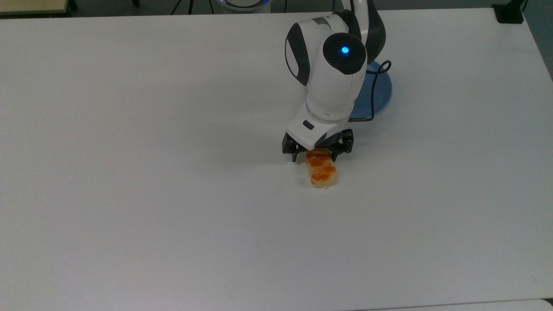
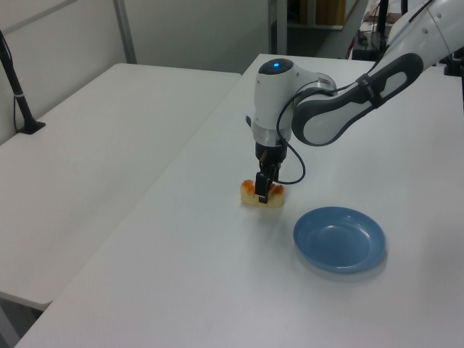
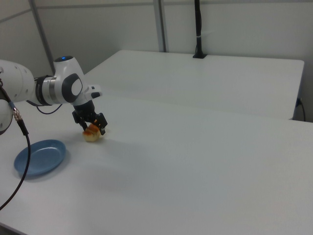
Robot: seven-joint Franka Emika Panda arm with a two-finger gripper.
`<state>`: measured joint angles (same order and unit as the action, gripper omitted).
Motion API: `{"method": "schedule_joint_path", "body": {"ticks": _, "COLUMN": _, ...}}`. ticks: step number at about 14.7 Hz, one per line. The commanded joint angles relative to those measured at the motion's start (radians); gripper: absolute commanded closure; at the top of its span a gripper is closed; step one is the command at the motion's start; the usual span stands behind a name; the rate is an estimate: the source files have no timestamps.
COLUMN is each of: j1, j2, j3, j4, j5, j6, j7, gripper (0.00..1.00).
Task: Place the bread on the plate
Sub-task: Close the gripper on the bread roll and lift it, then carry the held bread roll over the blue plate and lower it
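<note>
- Straddling the bread (image 1: 321, 171), the gripper (image 1: 316, 156) hangs spread, not gripping.
- Centre both fingers across its narrow sides, then squeeze gently.
- The plate (image 2: 338, 239) sits near.

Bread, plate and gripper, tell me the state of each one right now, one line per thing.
bread: lying flat on the white table, not lifted, its middle between the jaws.
plate: empty, sitting on the table apart from the bread.
gripper: lowered over the bread's middle, jaws open, one on either side.
</note>
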<state>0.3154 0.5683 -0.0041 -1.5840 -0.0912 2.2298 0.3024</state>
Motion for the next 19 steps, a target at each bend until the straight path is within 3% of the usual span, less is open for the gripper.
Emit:
{"method": "schedule_joint_path", "body": {"ticks": 1, "j1": 0.014, "j2": -0.002, "j3": -0.008, "j4": 0.013, "j5": -0.012, "j6": 0.007, "j7": 0.035, "gripper": 0.00}}
{"method": "schedule_joint_path", "body": {"ticks": 2, "j1": 0.016, "j2": -0.002, "j3": -0.008, "j4": 0.013, "j5": -0.013, "j6": 0.007, "j7": 0.035, "gripper": 0.11}}
{"method": "schedule_joint_path", "body": {"ticks": 5, "j1": 0.017, "j2": -0.002, "j3": -0.008, "j4": 0.012, "j5": -0.008, "j6": 0.008, "j7": 0.037, "gripper": 0.65}}
{"method": "schedule_joint_path", "body": {"ticks": 7, "j1": 0.017, "j2": -0.002, "j3": -0.008, "j4": 0.012, "j5": -0.004, "j6": 0.008, "j7": 0.037, "gripper": 0.81}}
{"method": "schedule_joint_path", "body": {"ticks": 11, "j1": 0.016, "j2": -0.077, "j3": -0.008, "j4": -0.007, "j5": -0.002, "j6": -0.012, "j7": 0.032, "gripper": 0.81}}
{"method": "schedule_joint_path", "body": {"ticks": 15, "j1": 0.027, "j2": -0.284, "j3": 0.001, "j4": -0.187, "j5": -0.013, "j6": -0.147, "j7": 0.020, "gripper": 0.81}}
{"method": "schedule_joint_path", "body": {"ticks": 19, "j1": 0.028, "j2": -0.416, "j3": 0.107, "j4": -0.365, "j5": -0.018, "j6": -0.147, "j7": 0.029, "gripper": 0.81}}
